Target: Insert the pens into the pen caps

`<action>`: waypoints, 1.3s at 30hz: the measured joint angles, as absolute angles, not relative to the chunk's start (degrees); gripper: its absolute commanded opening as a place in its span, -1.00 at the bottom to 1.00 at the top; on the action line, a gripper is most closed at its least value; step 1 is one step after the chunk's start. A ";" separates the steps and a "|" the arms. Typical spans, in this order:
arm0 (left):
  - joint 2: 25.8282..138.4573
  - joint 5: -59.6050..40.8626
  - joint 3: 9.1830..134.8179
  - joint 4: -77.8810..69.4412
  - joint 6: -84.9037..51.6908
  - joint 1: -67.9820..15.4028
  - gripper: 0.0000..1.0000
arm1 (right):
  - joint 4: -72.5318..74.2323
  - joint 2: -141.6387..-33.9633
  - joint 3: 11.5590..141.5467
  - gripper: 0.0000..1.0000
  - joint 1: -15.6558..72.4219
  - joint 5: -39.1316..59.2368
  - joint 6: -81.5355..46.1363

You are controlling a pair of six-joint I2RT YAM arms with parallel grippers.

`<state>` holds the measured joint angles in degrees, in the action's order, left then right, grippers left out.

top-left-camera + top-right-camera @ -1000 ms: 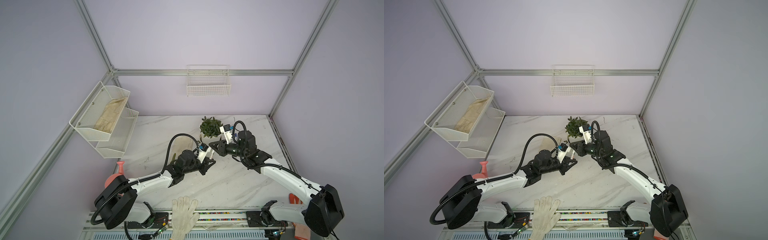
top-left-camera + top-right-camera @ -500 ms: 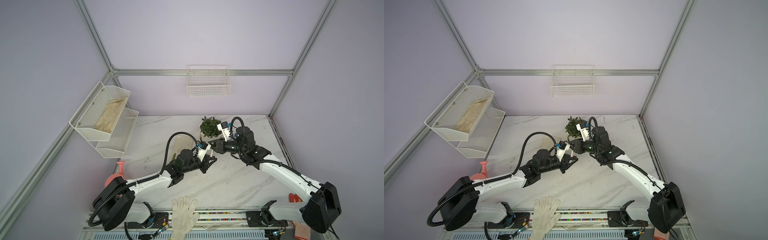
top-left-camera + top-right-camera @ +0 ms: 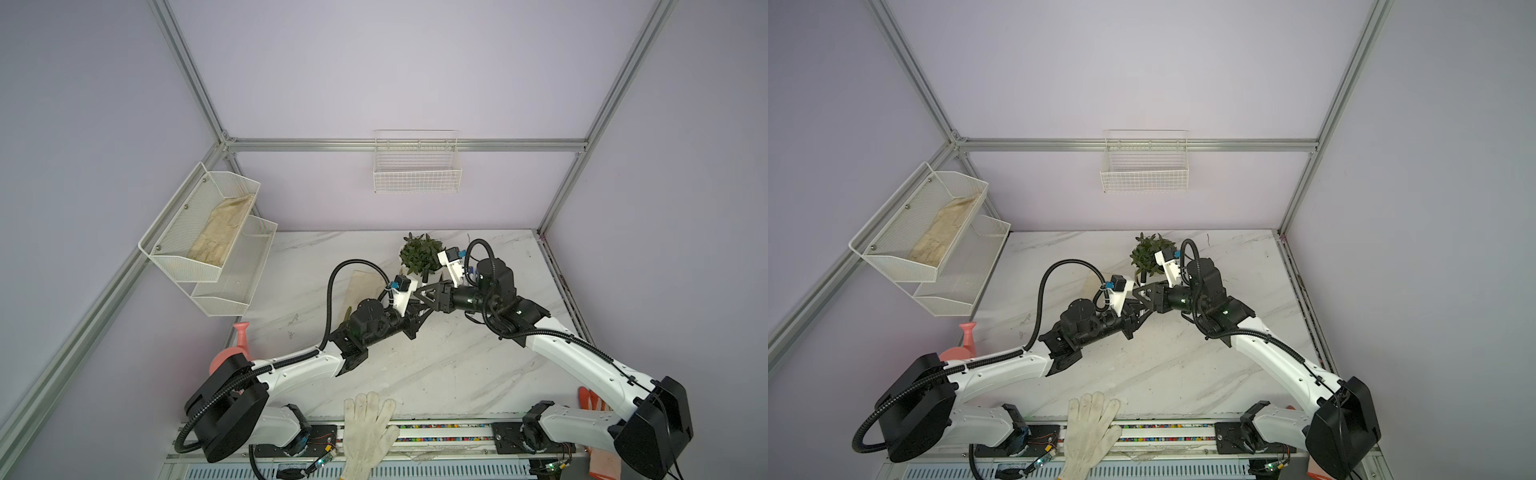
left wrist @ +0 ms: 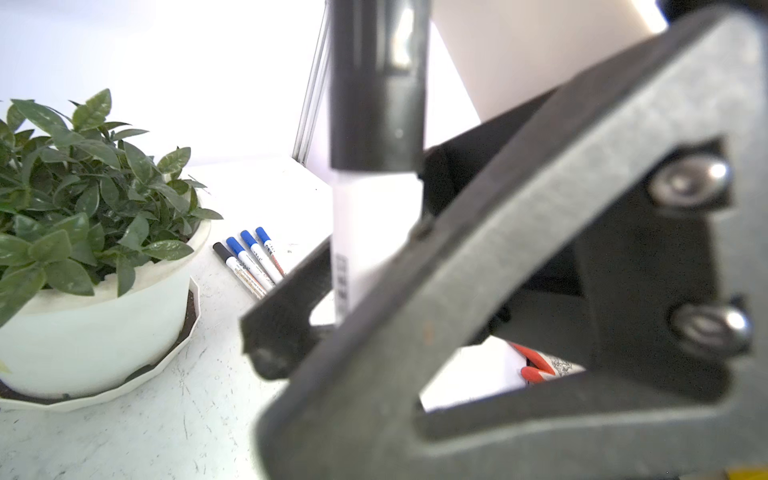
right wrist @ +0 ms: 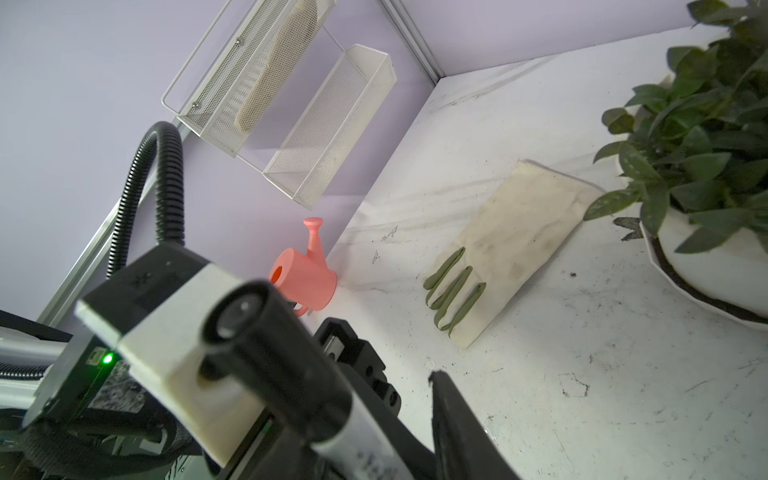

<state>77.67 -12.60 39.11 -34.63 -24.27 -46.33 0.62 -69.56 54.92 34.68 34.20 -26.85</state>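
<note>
Right gripper is closing its jaws, with the black cylindrical plastic cap seated on the slim white-barrelled marker pen, which the left gripper clamps above the white marble table; this capping appears complete.

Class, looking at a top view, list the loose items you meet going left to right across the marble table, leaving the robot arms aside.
Pink watering can → beige cloth → potted plant → orange item at the far right. The white glove at the front is left out, because it lies mostly over the front rail.
</note>
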 measured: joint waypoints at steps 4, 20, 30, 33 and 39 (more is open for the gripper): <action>78.89 -12.84 39.11 -35.83 -27.03 -46.26 -1.00 | 1.28 -69.34 53.93 -0.85 34.68 33.06 -26.00; 75.48 -11.09 38.96 -25.50 -28.88 -41.85 1.00 | -1.80 -68.64 53.41 -1.00 17.28 18.52 -32.58; 66.87 12.73 38.09 -3.81 -31.31 -40.45 0.99 | -11.62 -92.62 63.29 -0.96 8.78 0.75 -30.89; 66.89 18.61 38.09 3.01 -33.01 -39.57 0.99 | -14.15 -101.58 66.67 -0.95 8.64 -3.44 -29.23; 66.74 23.79 38.09 9.19 -34.28 -38.89 1.00 | -16.12 -109.93 72.05 -0.94 8.32 -9.61 -26.72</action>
<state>66.74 23.79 38.09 9.19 -34.28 -38.89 -16.12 -109.93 72.05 8.32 -9.61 -26.72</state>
